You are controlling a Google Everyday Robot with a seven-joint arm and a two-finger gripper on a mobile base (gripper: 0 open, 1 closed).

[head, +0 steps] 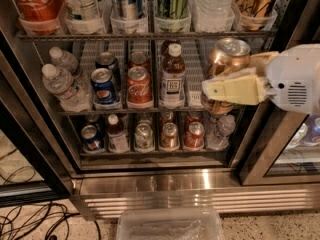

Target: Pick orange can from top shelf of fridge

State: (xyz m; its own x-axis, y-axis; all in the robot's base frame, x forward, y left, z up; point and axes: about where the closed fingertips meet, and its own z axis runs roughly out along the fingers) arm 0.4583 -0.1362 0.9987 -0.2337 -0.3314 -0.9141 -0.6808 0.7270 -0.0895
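One orange can (227,58) is held upright in the gripper (226,81), nearest the camera, below the right end of the top shelf (150,35) and apart from it. The fingers (235,90) are closed narrowly on its sides, a grip judged firm enough to carry it level. Farther back, the fridge's (200,181) drinks are lined in rows by the top shelf's lane cups.

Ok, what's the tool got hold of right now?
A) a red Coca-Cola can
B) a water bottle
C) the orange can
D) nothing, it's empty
C: the tool, out at the right side of the fridge just below the top shelf, is shut on the orange can, whose silver lid shows above it.
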